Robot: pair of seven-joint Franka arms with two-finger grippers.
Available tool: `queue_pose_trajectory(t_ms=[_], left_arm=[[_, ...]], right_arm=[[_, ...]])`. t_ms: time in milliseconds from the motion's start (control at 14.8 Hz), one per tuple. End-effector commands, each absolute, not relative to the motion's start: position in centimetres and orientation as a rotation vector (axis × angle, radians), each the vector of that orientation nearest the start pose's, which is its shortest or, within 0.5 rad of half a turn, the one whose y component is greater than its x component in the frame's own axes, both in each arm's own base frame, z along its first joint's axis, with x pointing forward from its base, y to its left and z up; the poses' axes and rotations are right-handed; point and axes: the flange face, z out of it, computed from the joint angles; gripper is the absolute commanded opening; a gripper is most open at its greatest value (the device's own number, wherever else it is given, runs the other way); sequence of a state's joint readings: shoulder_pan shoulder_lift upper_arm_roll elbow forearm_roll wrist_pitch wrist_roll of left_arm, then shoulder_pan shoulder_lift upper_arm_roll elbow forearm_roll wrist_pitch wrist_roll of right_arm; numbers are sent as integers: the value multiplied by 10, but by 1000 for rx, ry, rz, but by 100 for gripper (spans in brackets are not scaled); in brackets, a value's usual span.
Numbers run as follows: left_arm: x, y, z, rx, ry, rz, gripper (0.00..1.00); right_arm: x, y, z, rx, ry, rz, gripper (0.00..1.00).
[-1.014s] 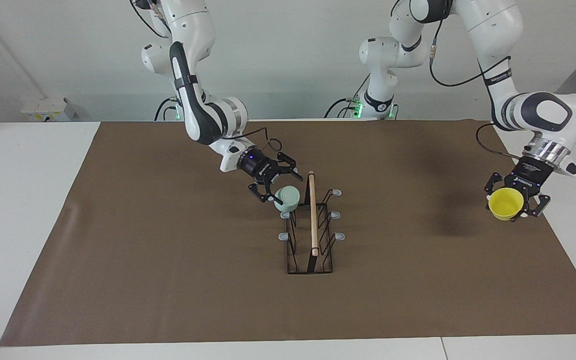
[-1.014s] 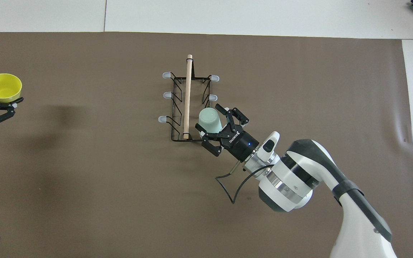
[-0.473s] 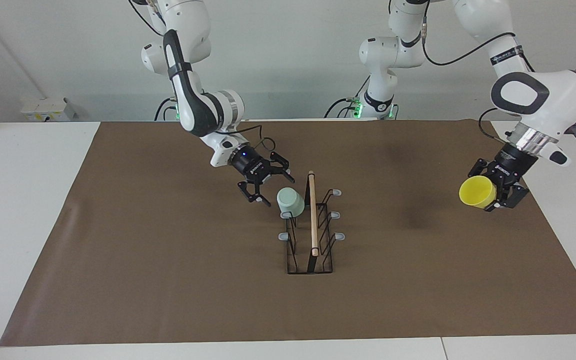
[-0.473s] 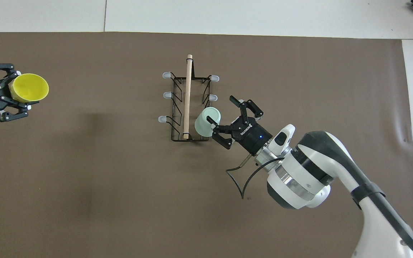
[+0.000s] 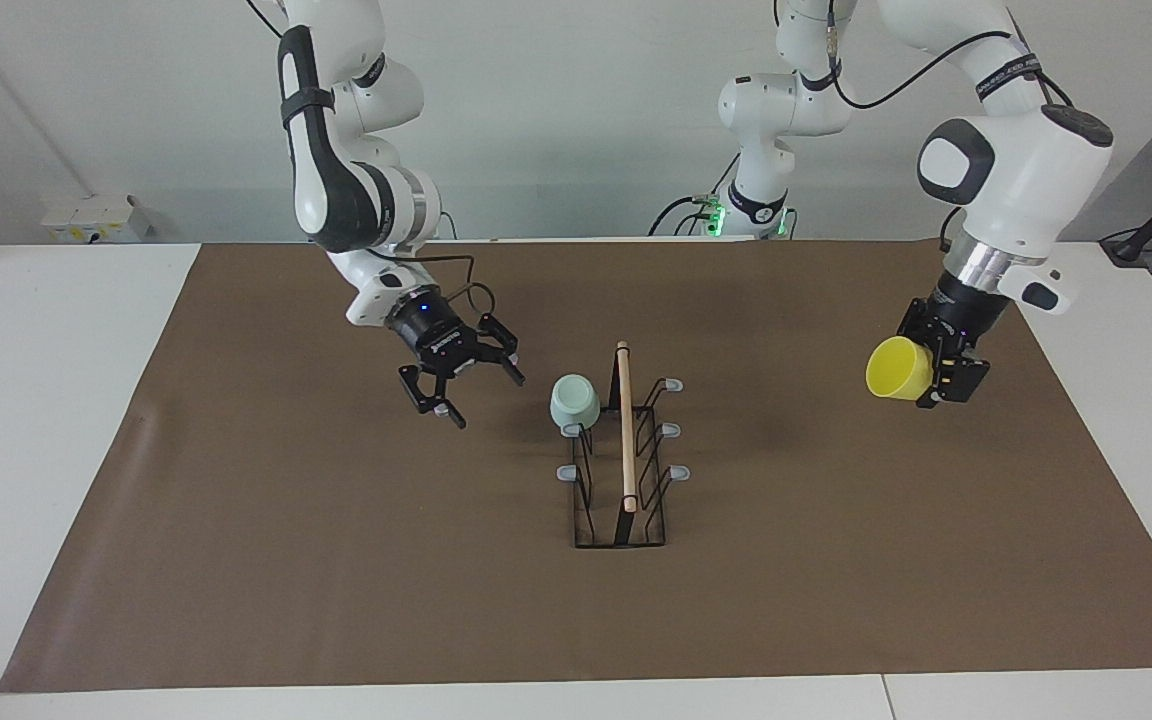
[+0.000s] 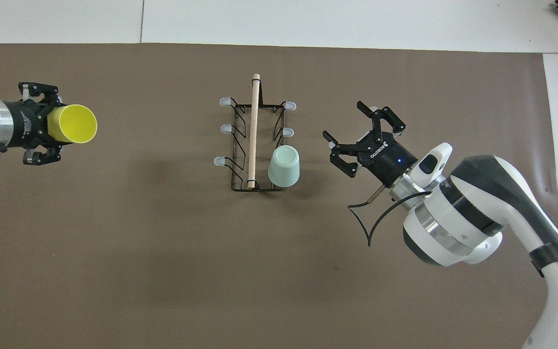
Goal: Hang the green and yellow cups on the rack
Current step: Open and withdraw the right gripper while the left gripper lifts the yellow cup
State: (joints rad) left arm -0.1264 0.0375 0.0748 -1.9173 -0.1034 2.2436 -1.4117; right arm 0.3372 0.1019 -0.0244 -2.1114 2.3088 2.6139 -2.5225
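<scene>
Left end effector [image 6: 50, 124] clamped on yellow cup [image 6: 71, 124], held on its side over bare mat [image 6: 114, 242] well off the rack [image 6: 255, 140]. Green cup [image 6: 284, 166] hung mouth-down on rack prong nearest the robots. Right end effector [image 6: 364, 131] spread wide, empty, over open mat beside rack.

Green cup [image 5: 574, 402] [image 6: 284, 166]: pale mint, tapered, hung mouth-down and tilted on a prong of the rack, on the side toward the right arm's end, at the prong nearest the robots. Rack [image 5: 624, 470] [image 6: 255, 140]: black wire stand mid-mat, wooden rod handle on top, grey-tipped prongs out both sides, five tips bare. Yellow cup [image 5: 897, 369] [image 6: 72, 124]: bright yellow, on its side in the air, mouth toward the rack, clamped in the left gripper [image 5: 926, 366] [image 6: 41, 124], well apart from the rack, over the mat at the left arm's end.
</scene>
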Motion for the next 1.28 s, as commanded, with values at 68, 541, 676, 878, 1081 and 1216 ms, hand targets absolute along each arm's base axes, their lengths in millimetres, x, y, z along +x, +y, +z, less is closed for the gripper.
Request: queue_pose_trajectory(t_ms=[68, 541, 676, 878, 1081, 1216], left_arm=[[584, -87, 501, -2545, -1996, -505, 0], [561, -170, 497, -2518, -1649, -764, 0], [552, -192, 492, -2470, -1589, -848, 0], [537, -230, 480, -2397, -1497, -981, 0], [525, -258, 482, -2426, -1382, -1064, 0], [514, -272, 479, -2404, -1307, -1085, 0]], right_arm=[[573, 120, 404, -2095, -914, -1567, 100], [585, 68, 445, -2193, -1021, -1447, 100], [586, 54, 451, -2228, -1029, -1416, 100], [589, 35, 461, -2261, -1111, -1321, 100], [593, 2, 480, -2315, -1211, -1144, 100], [596, -16, 497, -2375, -1258, -1028, 100]])
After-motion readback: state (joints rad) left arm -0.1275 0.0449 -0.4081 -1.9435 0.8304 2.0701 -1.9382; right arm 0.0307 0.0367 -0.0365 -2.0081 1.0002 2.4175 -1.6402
